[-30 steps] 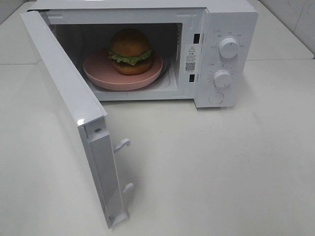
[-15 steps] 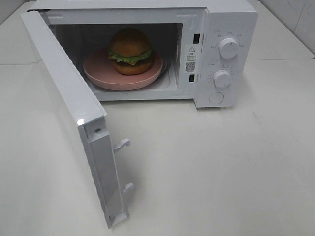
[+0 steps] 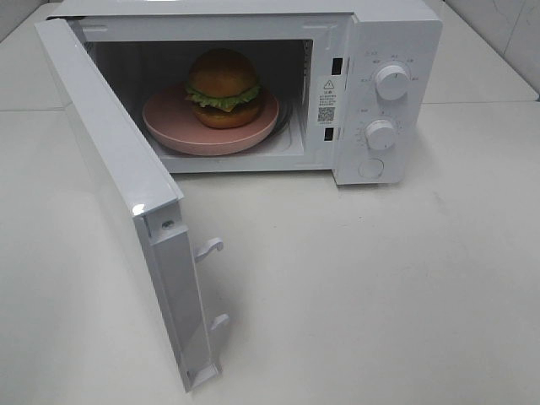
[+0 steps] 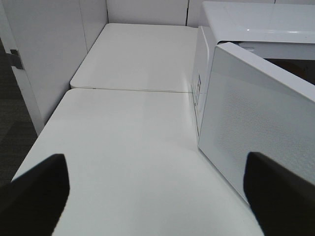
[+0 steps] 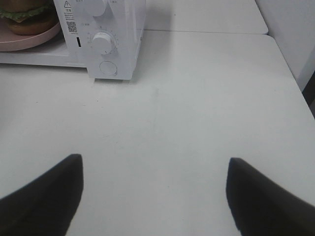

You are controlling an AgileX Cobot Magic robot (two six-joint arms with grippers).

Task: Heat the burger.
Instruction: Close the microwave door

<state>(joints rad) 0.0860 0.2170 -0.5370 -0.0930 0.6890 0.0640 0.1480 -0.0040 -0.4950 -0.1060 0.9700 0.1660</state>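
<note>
The burger [image 3: 223,88], with a golden-brown bun, green lettuce and dark patty, sits on a round pink plate [image 3: 169,126] inside the white microwave [image 3: 396,34]. The microwave door [image 3: 118,186] stands wide open toward the front left. In the right wrist view the burger [image 5: 27,17] and the plate [image 5: 29,40] show at the edge. Neither gripper shows in the exterior high view. My left gripper [image 4: 157,196] is open and empty, left of the door [image 4: 246,132]. My right gripper [image 5: 155,196] is open and empty over bare table, in front of the microwave's control panel.
The control panel carries two round dials [image 3: 392,82] [image 3: 381,134] and a round door button [image 3: 371,168]. Door latch hooks [image 3: 209,248] stick out from the door's inner edge. The white table [image 3: 380,295] stretches in front; its left edge drops off [image 4: 34,147].
</note>
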